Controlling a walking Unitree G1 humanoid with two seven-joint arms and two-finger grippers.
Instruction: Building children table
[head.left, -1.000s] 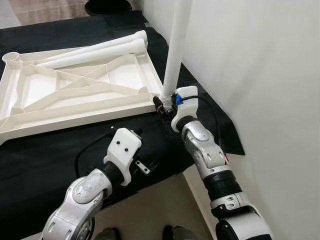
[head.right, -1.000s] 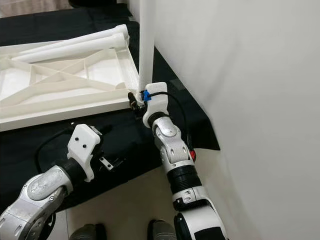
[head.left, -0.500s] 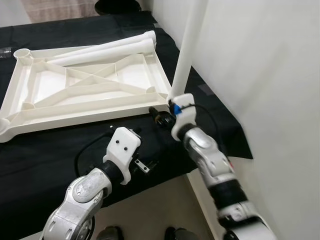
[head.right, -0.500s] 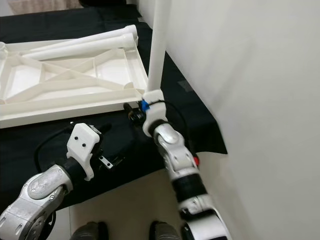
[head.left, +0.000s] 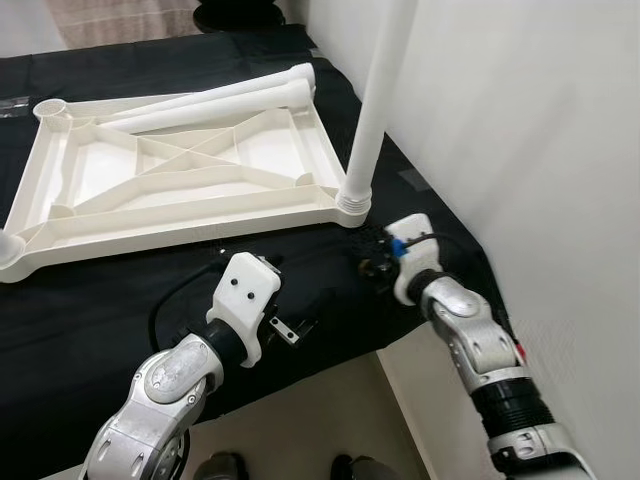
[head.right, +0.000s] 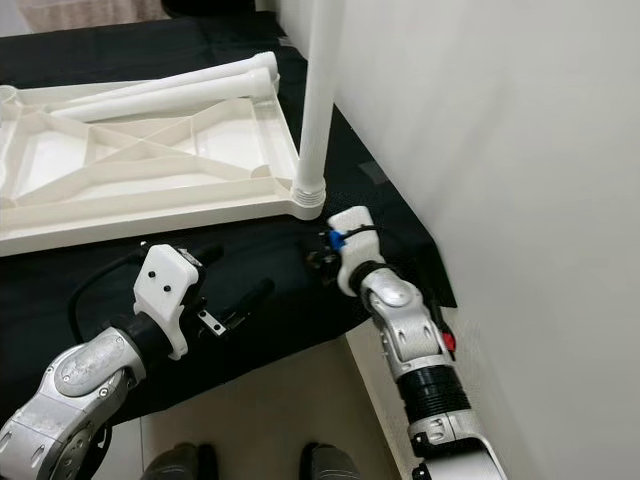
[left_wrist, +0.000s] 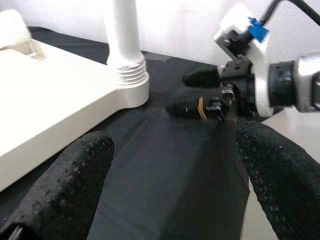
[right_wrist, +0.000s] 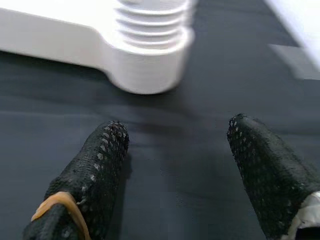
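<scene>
Beside the upright leg (head.left: 371, 110) of the upturned table (head.left: 170, 185), the right gripper (right_wrist: 175, 170) hangs spread and empty; the left gripper (left_wrist: 170, 190) is also apart.

Right gripper off the leg

The right gripper (head.left: 375, 265), earlier clamped at the base of the upright leg (head.left: 372, 110), now sits apart from it over the black cloth (head.left: 120, 290), fingers (right_wrist: 95, 170) spread.
</scene>
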